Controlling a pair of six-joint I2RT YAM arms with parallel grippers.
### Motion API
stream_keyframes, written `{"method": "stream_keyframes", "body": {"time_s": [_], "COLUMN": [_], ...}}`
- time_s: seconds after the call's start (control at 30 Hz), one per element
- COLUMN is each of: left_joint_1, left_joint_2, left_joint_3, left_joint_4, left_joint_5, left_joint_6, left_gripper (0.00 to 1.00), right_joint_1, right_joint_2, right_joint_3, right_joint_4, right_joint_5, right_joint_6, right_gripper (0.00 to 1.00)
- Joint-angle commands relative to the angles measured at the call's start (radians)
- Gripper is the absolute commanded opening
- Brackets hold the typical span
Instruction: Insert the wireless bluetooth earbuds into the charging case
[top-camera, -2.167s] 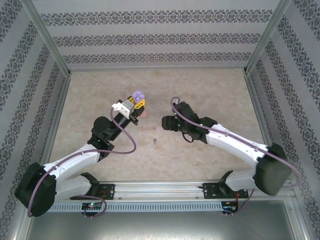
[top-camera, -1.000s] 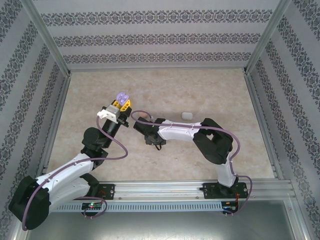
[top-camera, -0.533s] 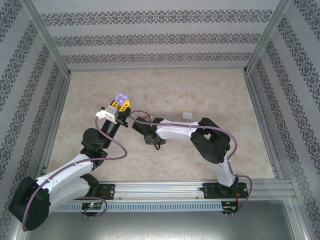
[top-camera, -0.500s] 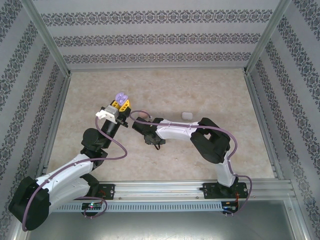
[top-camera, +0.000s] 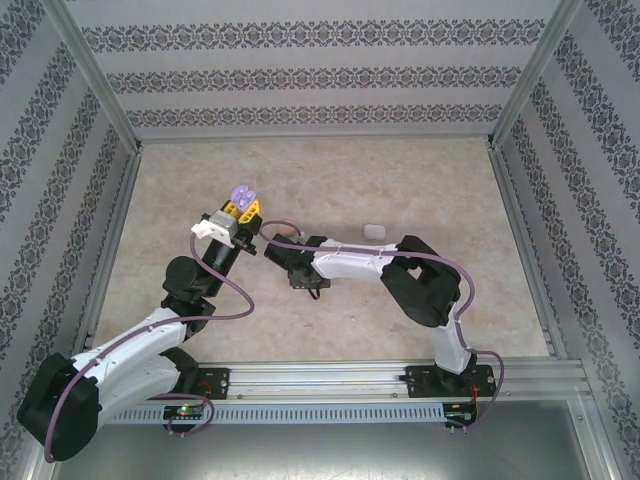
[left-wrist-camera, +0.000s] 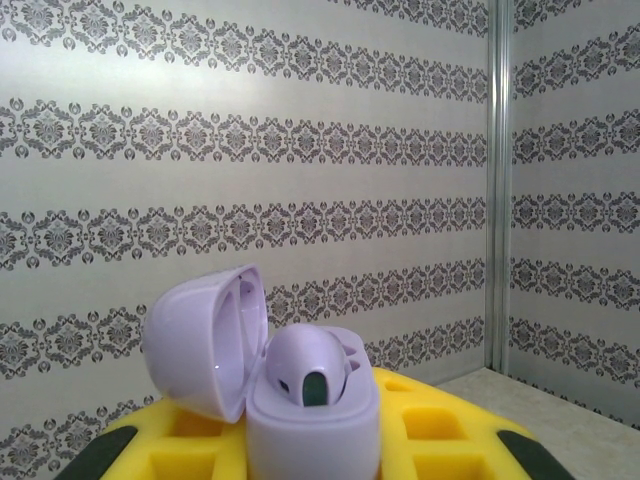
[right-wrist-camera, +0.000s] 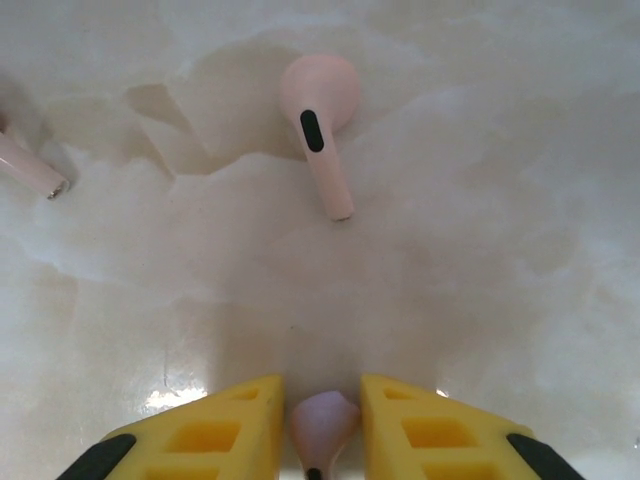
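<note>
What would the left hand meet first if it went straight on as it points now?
Beyond the open purple case in the left hand, the way looks free up to the patterned wall; depth is unclear.

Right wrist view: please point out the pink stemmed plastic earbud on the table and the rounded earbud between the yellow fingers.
Pink stemmed earbud (right-wrist-camera: 329, 175), right wrist view, on its stem.
Rounded earbud (right-wrist-camera: 322, 420), right wrist view, bottom edge, on its wide end.

An open purple plastic charging case (left-wrist-camera: 310, 430) is sitting between the left gripper's (top-camera: 244, 203) fingers, a purple earbud (left-wrist-camera: 305, 365) resting inside it. Just right, the right gripper (right-wrist-camera: 320, 388) is straddling a pale lilac earbud (right-wrist-camera: 322, 425) over the marbled table (top-camera: 450, 190), a pink stemmed earbud (right-wrist-camera: 318, 125) lying ahead of it and a white rounded case (top-camera: 373, 230) lying farther right.
</note>
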Motion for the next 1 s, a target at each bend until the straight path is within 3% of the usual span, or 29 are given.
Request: {"method": "stream_keyframes", "body": {"time_s": [0.0, 0.43, 0.73, 0.97], "left_joint_1": [0.013, 0.013, 0.013, 0.014], "left_joint_2": [-0.007, -0.004, -0.008, 0.004], "left_joint_3": [0.006, 0.026, 0.065, 0.101], "left_joint_4": [0.045, 0.025, -0.010, -0.044], "left_joint_5": [0.015, 0.036, 0.082, 0.143], "left_joint_6": [-0.019, -0.025, -0.019, -0.011], "left_gripper": [0.00, 0.00, 0.00, 0.00], "right_joint_1": [-0.008, -0.014, -0.031, -0.074], "right_joint_2": [-0.005, -0.145, -0.371, -0.572], "right_joint_3": [-0.034, -0.109, -0.153, -0.100], "right_joint_4": [0.008, 0.039, 0.041, 0.049], "right_joint_5": [0.026, 0.087, 0.171, 0.212], "right_joint_6": [0.016, 0.012, -0.039, -0.170], "right_gripper": [0.24, 0.20, 0.20, 0.20]}}
